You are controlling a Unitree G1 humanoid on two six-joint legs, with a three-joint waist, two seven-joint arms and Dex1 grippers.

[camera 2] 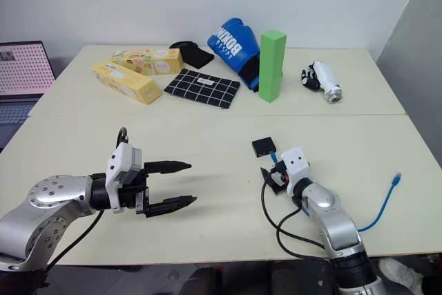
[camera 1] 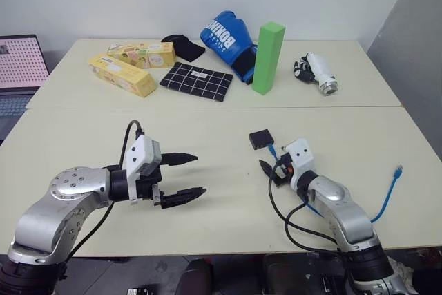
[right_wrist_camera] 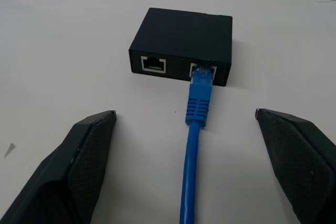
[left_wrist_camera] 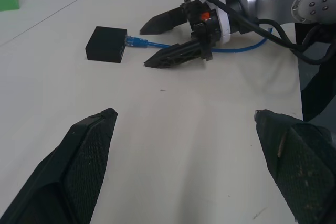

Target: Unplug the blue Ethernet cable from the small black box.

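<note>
Cable still plugged in; both grippers empty.
Black box sits flat on the table, blue cable seated in one of its two ports, the other port bare. Right gripper spread wide, fingers either side of the cable just short of the box, gripping nothing. Left gripper spread wide, empty, well apart to the left.
</note>
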